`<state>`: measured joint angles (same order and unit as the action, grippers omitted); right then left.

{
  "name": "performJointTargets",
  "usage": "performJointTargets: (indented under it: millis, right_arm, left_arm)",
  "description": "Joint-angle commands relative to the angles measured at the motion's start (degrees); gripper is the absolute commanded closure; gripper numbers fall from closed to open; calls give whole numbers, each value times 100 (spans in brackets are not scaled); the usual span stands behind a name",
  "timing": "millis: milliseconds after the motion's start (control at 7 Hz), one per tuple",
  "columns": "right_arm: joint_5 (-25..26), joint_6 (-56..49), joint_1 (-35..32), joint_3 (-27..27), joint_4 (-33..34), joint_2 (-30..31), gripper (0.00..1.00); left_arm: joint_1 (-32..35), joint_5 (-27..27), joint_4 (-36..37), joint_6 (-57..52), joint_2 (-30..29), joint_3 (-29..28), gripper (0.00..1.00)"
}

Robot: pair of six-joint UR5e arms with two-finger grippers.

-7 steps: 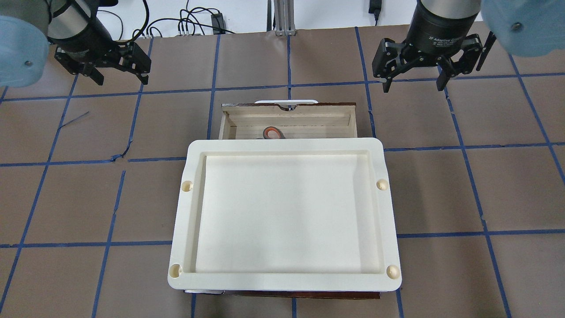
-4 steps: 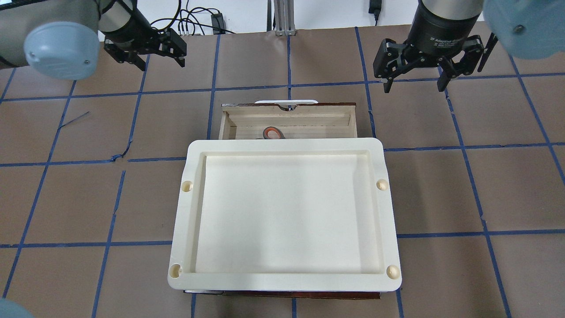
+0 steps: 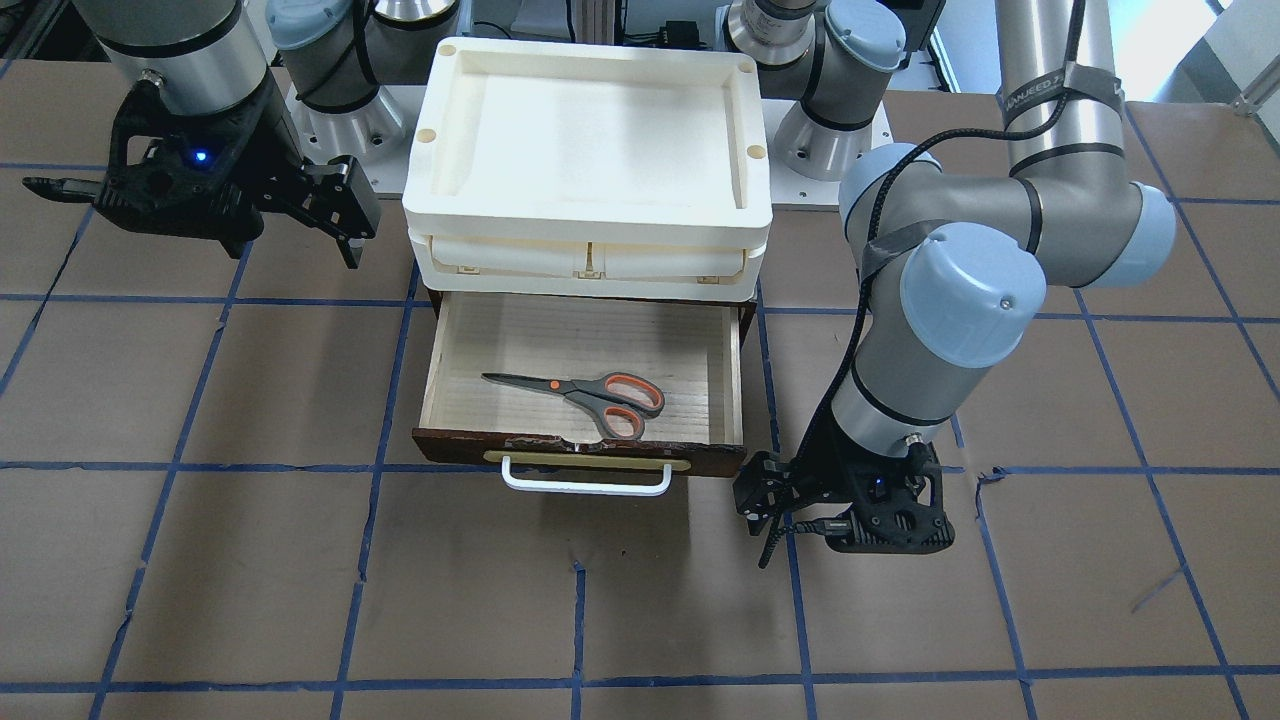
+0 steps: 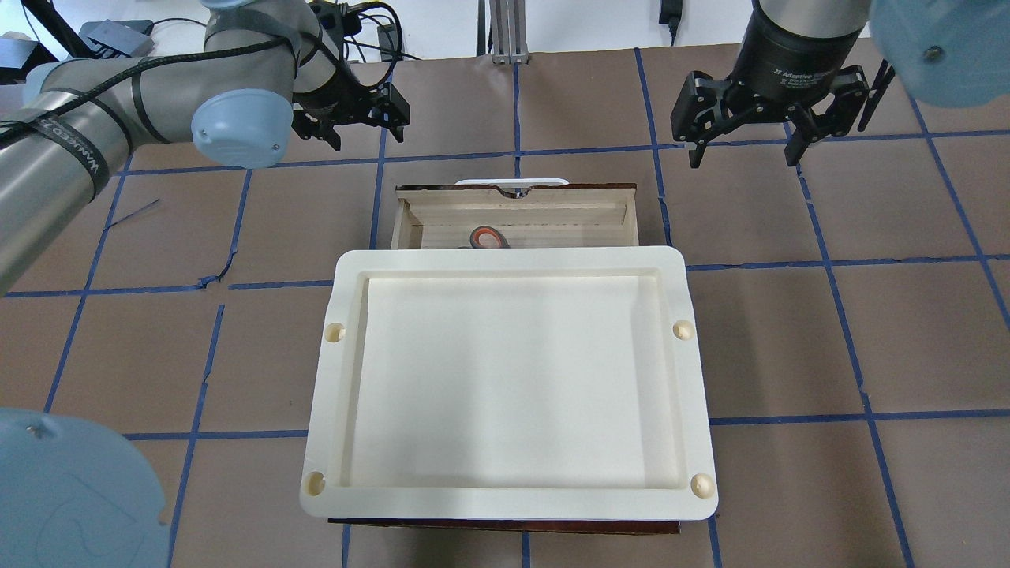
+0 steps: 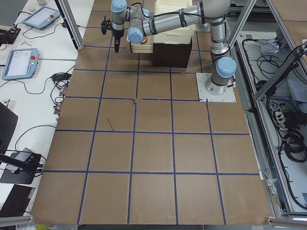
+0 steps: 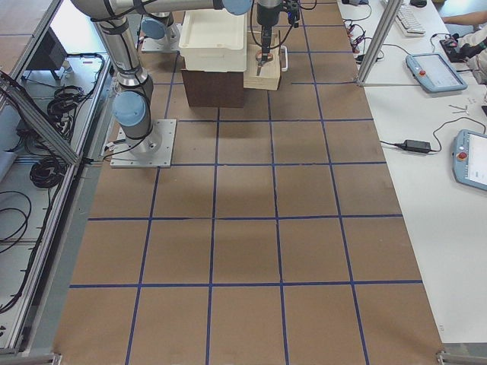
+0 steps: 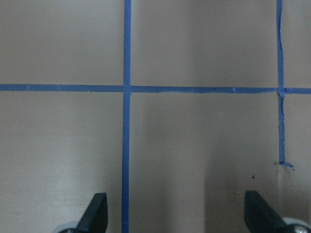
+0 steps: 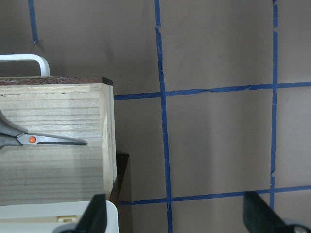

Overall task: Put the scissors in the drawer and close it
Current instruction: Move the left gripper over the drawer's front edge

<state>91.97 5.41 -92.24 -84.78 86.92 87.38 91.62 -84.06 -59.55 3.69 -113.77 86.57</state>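
Note:
The scissors [image 3: 590,392] lie flat inside the open drawer [image 3: 560,335], grey and orange handles toward its left side. In the overhead view only a handle loop [image 4: 487,237] shows, and the right wrist view shows the blades [image 8: 48,140]. The drawer's white bar handle [image 3: 585,482] sticks out toward the operators' side. My left gripper [image 4: 367,136] is open and empty, well above the table beyond the drawer's front left corner. My right gripper [image 4: 743,158] is open and empty, high up beyond the drawer's right side.
The cream tray-topped unit [image 4: 505,260] sits over the drawer's dark case and hides most of the drawer from above. The brown table [image 4: 158,339] carries a blue tape grid. Cables [image 4: 347,31] lie past the far edge.
My left arm has swung to the right and further out, bringing its gripper from the far left to near the drawer's front left corner. The right gripper has hardly moved.

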Motion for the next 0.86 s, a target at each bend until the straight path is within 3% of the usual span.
performJointTargets:
  millis: [0, 714]
  right_arm:
    - [23, -136, 21, -13, 36, -1, 0]
    - [14, -137, 65, -13, -17, 8, 0]
  left_arm:
    - [58, 117, -440, 219, 3, 27, 0]
    - [119, 136, -1014, 395, 30, 53, 0]
